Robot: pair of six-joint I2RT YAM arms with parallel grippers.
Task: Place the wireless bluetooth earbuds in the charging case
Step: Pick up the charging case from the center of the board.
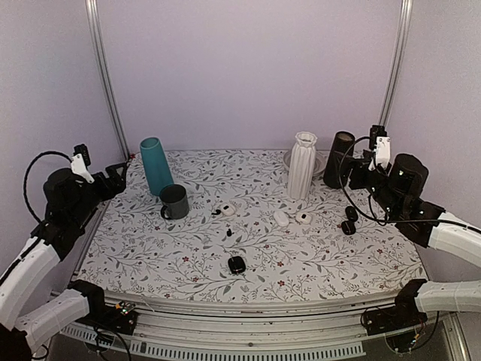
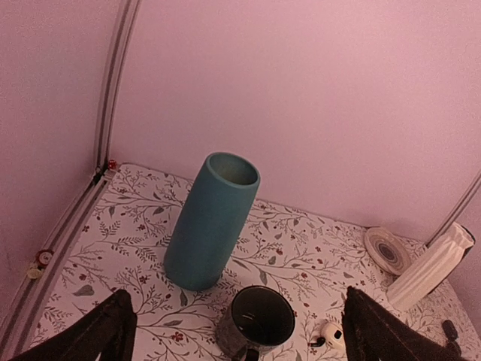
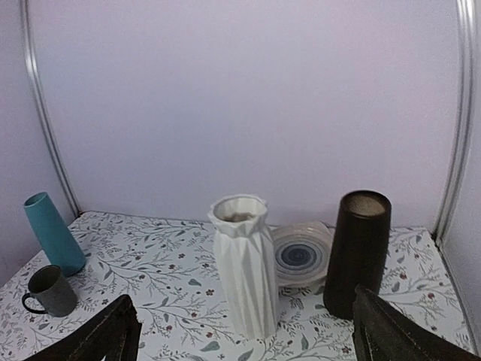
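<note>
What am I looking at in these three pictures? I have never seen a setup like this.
Two robot arms are bolted at the near edge of a flowered table. One picture looks down from above and behind them; the other two come from a camera on each wrist. On the table stand a teal vase, a grey mug, a white ribbed vase, a dark vase and a plate. Nearer the front lie a small black case, a tiny black earbud and some small white pieces. The left gripper and right gripper are open and hold nothing.
</note>
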